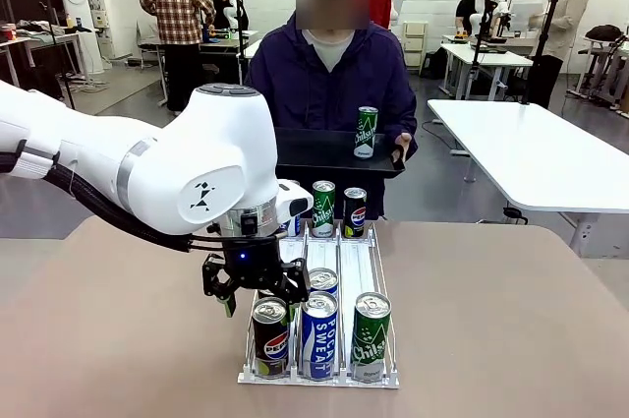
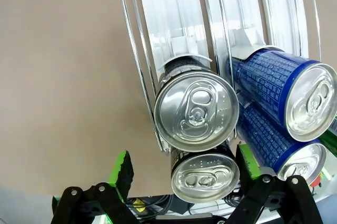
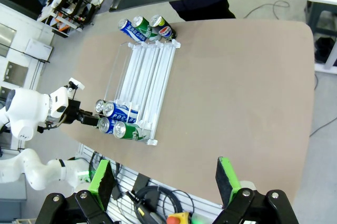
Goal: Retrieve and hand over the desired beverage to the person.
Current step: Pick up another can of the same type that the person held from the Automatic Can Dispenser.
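Two spread fingers [image 2: 122,171] astride can [image 2: 205,177], seemingly clear

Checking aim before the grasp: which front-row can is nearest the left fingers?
The black Pepsi can, leftmost in front: the open left gripper hangs right above it; the blue Pocari Sweat can and green Chilsung can stand farther right.

- Rack [image 1: 354,266]: shiny chrome wire rails, smooth white plastic lanes.
- Pepsi can [image 1: 270,337] at the rack's near end: glossy printed metal with a satin silver lid.
- Table [image 1: 511,320] under the rack: smooth, matt tan top.
- Tray [image 1: 314,154] beyond the rack's far end: smooth black with a slight sheen.
- Jacket [image 1: 285,84] of the person [image 1: 329,64] beyond the rack's far end: matt cloth.
- Left arm [image 1: 197,167] above the rack: glossy white plastic shell.
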You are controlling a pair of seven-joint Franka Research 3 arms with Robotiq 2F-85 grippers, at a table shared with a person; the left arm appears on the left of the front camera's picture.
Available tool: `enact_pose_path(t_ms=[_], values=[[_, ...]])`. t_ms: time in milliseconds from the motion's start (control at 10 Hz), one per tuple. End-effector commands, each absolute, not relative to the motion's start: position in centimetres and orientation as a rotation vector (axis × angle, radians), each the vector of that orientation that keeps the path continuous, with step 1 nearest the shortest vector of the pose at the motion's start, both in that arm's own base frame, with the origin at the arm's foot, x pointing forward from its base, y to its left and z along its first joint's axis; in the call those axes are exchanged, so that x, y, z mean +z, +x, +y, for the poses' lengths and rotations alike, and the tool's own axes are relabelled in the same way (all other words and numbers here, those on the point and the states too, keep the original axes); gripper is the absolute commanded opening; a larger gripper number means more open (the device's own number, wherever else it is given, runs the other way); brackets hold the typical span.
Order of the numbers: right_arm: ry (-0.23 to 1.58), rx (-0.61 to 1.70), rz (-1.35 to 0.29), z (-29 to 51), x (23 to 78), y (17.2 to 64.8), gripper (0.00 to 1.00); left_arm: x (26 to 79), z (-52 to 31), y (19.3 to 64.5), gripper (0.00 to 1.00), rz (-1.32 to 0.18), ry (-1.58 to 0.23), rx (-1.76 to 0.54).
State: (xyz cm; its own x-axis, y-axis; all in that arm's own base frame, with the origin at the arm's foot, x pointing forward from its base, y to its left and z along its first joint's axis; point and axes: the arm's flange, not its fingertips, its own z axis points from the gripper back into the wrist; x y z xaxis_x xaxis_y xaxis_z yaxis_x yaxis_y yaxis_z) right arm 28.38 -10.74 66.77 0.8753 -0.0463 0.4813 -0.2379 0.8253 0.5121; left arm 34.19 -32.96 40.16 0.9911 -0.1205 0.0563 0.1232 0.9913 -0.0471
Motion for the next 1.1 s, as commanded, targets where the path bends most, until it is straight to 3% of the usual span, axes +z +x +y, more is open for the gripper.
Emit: enact_pose_path(t_ms=[0, 100, 200, 300, 400, 600, 700, 800, 1000], values=[[0.595, 0.107, -0.499, -10.82, 66.78, 28.60, 1.00, 39.91, -33.26, 34.26, 1.00, -0.015, -0.037, -0.092], [0.595, 0.107, -0.499, -10.82, 66.78, 28.60, 1.00, 39.87, -33.19, 34.23, 0.75, -0.011, -0.043, -0.103], [0.595, 0.107, -0.499, -10.82, 66.78, 28.60, 1.00, 39.79, -33.08, 34.29, 0.40, -0.006, -0.057, -0.120], [0.595, 0.107, -0.499, -10.82, 66.78, 28.60, 1.00, 39.79, -33.13, 34.22, 0.15, 0.000, -0.057, -0.120], [0.595, 0.107, -0.499, -10.82, 66.78, 28.60, 1.00, 39.76, -33.14, 34.22, 0.00, 0.006, -0.059, -0.123], [0.595, 0.107, -0.499, -10.82, 66.78, 28.60, 1.00, 39.76, -33.10, 34.26, 0.00, 0.011, -0.061, -0.125], [0.595, 0.107, -0.499, -10.82, 66.78, 28.60, 1.00, 39.74, -33.11, 34.21, 0.05, 0.015, -0.062, -0.124], [0.595, 0.107, -0.499, -10.82, 66.78, 28.60, 1.00, 39.76, -33.06, 34.28, 0.00, 0.018, -0.059, -0.127], [0.595, 0.107, -0.499, -10.82, 66.78, 28.60, 1.00, 40.23, -33.01, 34.20, 0.00, 0.010, -0.054, -0.133]])
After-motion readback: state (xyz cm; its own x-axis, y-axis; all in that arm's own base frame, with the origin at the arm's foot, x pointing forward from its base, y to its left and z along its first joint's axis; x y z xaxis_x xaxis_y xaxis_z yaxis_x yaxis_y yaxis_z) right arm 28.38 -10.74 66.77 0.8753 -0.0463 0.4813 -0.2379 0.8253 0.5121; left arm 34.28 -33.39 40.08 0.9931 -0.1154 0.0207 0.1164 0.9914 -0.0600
